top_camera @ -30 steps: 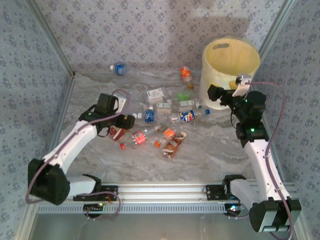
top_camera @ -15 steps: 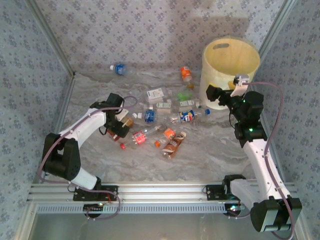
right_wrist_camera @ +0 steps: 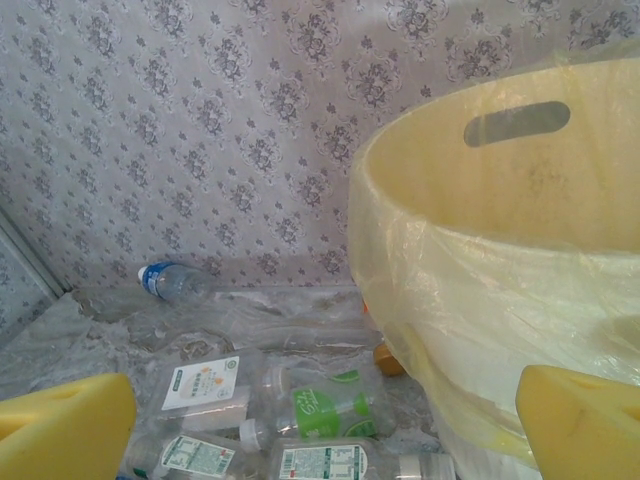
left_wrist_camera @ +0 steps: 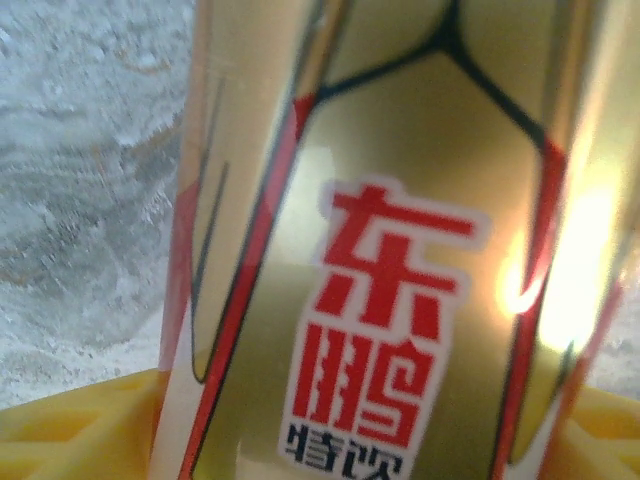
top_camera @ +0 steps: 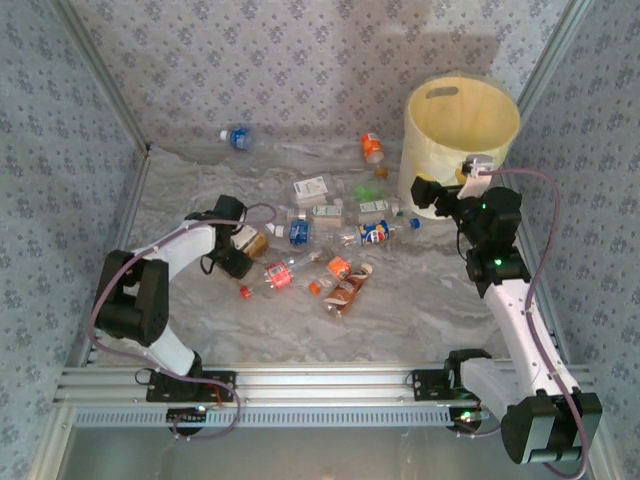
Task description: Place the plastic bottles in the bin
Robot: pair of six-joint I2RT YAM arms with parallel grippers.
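**Grabbing the gold bottle**

The left jaws sit either side of a gold-label bottle (left_wrist_camera: pixel 400 250) on the surface (top_camera: pixel 430 300). I cannot tell if they squeeze it yet. The right jaws gape wide, empty, beside the bin (top_camera: pixel 432 160). Next, I think: squeeze, lift, carry it across to the bin.

Floral-patterned walls (top_camera: pixel 300 60) — grey marbled tabletop (top_camera: pixel 420 310)

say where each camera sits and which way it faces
top external: above and behind, looking down at the table, left arm, right arm, bin.
left wrist: on the left gripper, close against a gold bottle between its yellow pads.
right wrist: on the right gripper, facing the bin and back wall, yellow pads in the corners.
shared: top and right wrist both show the bin.
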